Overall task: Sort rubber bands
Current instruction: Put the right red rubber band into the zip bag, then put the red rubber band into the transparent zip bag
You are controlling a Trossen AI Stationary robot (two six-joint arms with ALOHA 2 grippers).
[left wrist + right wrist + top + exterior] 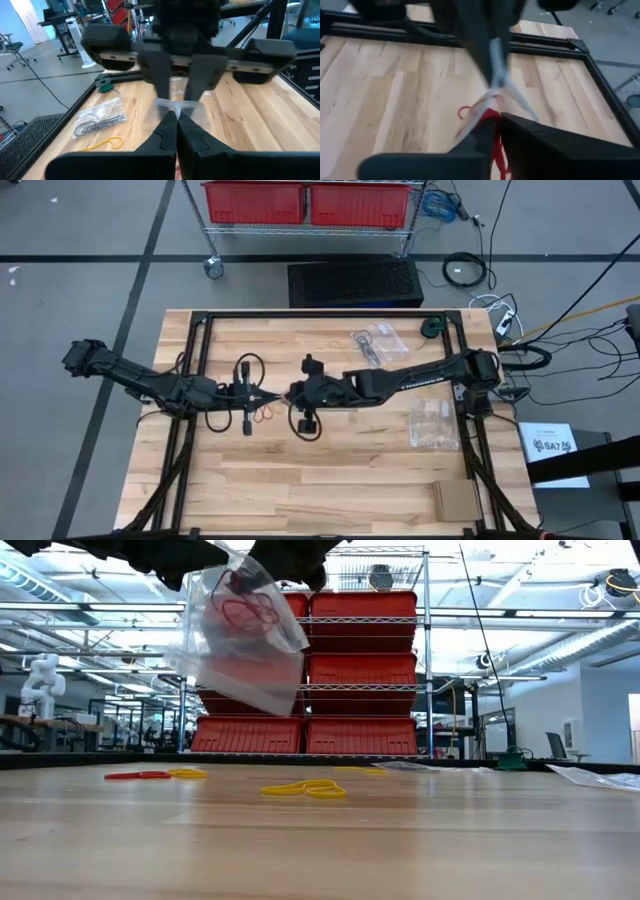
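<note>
Both arms meet mid-worktop: left gripper and right gripper tip to tip. Yellow and red rubber bands lie just below them. Clear bags and lie further right; cardboard piece sits near the corner.

Both arms meet at frame centre.
Left gripper clamped shut; right gripper facing it, tips nearly touching.
</note>
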